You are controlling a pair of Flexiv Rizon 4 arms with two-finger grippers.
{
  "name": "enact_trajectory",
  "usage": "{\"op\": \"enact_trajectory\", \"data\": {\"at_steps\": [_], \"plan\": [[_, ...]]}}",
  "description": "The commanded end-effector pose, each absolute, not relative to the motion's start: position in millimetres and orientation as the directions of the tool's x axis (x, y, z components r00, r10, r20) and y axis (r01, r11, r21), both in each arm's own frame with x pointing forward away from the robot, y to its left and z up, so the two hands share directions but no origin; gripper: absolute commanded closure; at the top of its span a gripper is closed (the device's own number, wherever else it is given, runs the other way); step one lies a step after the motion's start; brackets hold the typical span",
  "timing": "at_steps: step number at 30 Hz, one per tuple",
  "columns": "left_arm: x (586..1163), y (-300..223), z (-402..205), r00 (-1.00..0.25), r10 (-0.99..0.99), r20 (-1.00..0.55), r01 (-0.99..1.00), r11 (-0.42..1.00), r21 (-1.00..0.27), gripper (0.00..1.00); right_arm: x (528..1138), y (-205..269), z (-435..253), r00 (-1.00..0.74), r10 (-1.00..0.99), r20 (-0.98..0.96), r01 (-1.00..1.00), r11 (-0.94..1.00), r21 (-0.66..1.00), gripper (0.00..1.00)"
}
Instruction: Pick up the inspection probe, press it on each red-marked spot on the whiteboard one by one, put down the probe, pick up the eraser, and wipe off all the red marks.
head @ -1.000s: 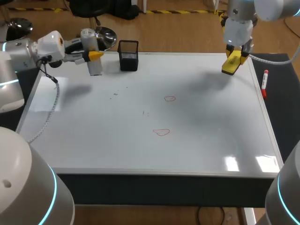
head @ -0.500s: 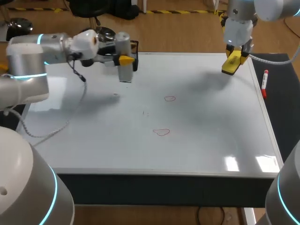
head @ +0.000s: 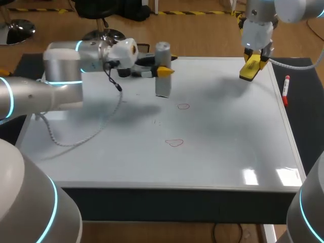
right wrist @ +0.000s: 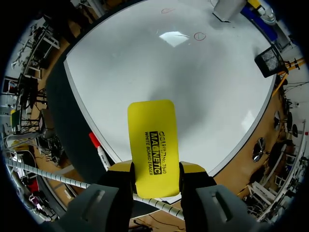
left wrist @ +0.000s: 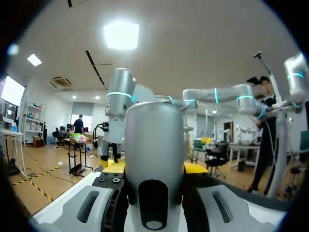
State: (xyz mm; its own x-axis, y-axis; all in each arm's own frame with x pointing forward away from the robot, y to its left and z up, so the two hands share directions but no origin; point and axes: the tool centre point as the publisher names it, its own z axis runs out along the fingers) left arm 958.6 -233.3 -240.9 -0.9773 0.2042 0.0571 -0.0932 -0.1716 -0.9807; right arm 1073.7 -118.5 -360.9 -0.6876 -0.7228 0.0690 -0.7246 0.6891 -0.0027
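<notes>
Over whiteboard [head: 228, 147]: probe [head: 162, 71] left, eraser [head: 249, 71] right.

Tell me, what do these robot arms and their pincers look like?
Both the left arm and right arm are thick, rounded tubes in silvery white, with glowing cyan rings at the joints. A white coiled cable hangs from the left one. The left gripper and right gripper each have two grey fingers ending in bright yellow tips.

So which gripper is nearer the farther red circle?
Left. Left gripper, holding the probe, is just beside the circle; right gripper, holding the eraser, is over the far corner.
</notes>
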Motion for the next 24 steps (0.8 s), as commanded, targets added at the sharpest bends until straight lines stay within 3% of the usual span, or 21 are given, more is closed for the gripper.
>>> {"op": "enact_trajectory", "data": {"at_steps": [1, 24], "plan": [[966.0, -253.1, -250.3, -0.966, 0.254, 0.055, -0.106, -0.19, -0.976, 1.0, 1074.8, -119.1, -359.8, -0.686, -0.724, 0.073, -0.726, 0.688, -0.002, 1.0], [948.1, -293.2, -278.5, -0.948, 0.305, 0.086, -0.137, -0.15, -0.979, 1.0, 1074.8, -119.1, -359.8, -0.686, -0.724, 0.073, -0.726, 0.688, -0.002, 1.0]]}}
